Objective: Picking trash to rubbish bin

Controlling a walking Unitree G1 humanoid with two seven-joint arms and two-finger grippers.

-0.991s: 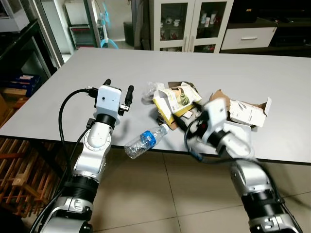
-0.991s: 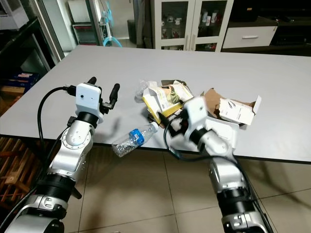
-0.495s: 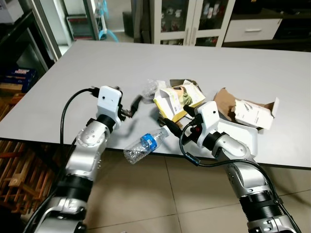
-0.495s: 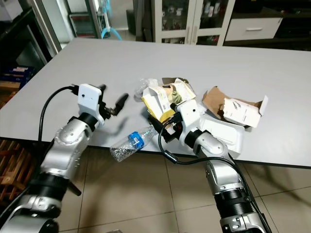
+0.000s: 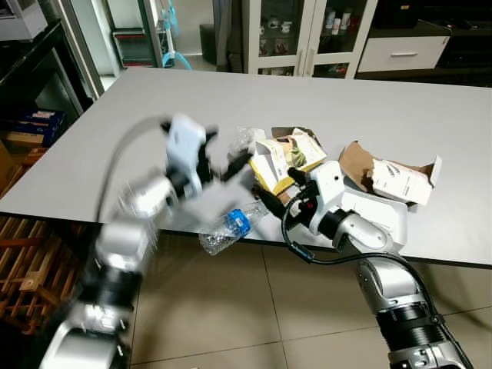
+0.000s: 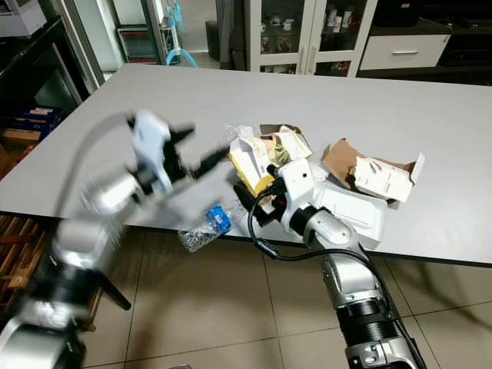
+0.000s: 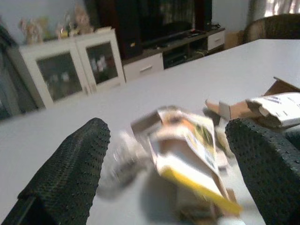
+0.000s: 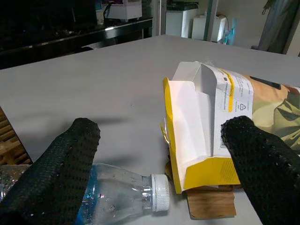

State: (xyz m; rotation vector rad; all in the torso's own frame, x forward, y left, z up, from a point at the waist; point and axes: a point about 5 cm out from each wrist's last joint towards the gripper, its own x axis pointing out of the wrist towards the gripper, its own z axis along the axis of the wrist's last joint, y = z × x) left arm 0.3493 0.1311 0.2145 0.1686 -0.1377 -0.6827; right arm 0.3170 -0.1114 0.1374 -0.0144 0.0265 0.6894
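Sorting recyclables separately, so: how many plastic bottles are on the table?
1: a crushed clear plastic bottle with a blue label, overhanging the table's near edge beside the right gripper. The trash pile may hide others.

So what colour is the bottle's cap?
White. The cap on the clear bottle shows best in the right wrist view.

Grey table [image 5: 400, 100], wide and matte, near edge over tiled floor [image 5: 231, 307]. Beyond table's far edge: white cabinet [image 5: 307, 34] with glass doors, small items on shelves inside; beside cabinet, white drawer unit [image 5: 403, 52] under dark shelving. Off table's far left corner: turquoise fan [image 5: 175, 42] against metal-framed shelving. Left of table: dark shelf unit [image 5: 34, 84] with blue crate; below near left corner, wooden slats [image 5: 27, 269] on floor.
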